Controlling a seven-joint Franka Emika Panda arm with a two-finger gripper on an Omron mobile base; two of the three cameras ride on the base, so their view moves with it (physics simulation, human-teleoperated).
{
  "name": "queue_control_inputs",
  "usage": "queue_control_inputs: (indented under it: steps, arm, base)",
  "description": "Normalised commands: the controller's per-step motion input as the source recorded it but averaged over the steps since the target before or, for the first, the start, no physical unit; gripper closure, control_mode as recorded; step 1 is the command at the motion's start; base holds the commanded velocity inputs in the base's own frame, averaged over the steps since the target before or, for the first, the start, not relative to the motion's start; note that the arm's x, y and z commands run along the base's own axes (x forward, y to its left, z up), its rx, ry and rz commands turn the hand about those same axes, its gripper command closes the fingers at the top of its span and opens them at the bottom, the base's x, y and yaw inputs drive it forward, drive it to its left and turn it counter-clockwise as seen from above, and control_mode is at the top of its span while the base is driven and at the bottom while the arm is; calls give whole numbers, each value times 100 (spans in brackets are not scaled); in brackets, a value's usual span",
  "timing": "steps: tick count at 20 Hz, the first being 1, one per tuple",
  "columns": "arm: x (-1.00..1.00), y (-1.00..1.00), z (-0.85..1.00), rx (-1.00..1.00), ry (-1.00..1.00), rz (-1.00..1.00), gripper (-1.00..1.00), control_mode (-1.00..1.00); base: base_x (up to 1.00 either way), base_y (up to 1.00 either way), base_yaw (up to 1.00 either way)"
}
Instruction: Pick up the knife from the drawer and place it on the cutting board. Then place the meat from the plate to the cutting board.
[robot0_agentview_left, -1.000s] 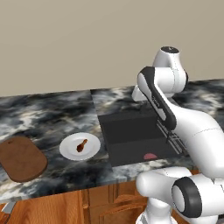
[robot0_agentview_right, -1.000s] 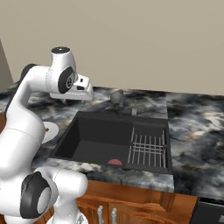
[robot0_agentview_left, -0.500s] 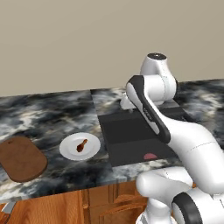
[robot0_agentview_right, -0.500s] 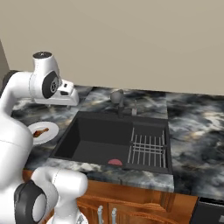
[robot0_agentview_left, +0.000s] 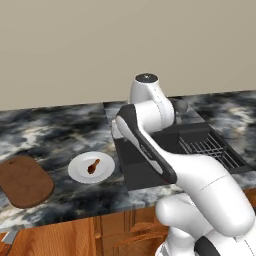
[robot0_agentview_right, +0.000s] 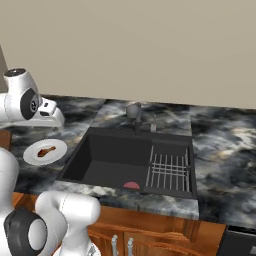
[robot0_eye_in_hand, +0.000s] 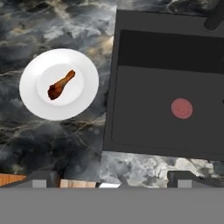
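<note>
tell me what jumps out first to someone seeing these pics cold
The white arm dominates, bent over the dark marbled counter between the plate and the black sink. Next comes the white plate left of the sink, with a small brown piece of meat lying on it. A dark wooden cutting board lies bare further left, and a pink-red lump sits on the sink floor.

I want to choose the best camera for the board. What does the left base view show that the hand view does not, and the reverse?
Left base view alone: the cutting board, bare, on the counter to the left of the plate; also the dish rack in the sink. Hand view alone: the pink-red lump on the sink floor. Both: the white plate carrying the meat, the marble counter, and the dark sink beside the plate.
</note>
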Motion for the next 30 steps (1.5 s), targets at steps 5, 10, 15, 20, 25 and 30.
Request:
queue_control_inputs:
  steps: [5,10,15,20,25,30]
  arm:
    - [-19,30,-6,0,0,4,-100,-100]
    - [-7,41,-23,1,4,1,-100,-100]
    - [-16,46,-48,12,8,0,-100,-100]
    - [-15,37,-62,23,10,0,-100,-100]
    - [-20,38,-49,11,14,7,-100,-100]
    - [-11,61,-32,7,16,3,-100,-100]
  base:
    - [0,0,0]
    - [0,0,0]
    - [0,0,0]
    - [0,0,0]
    - [0,0,0]
    - [0,0,0]
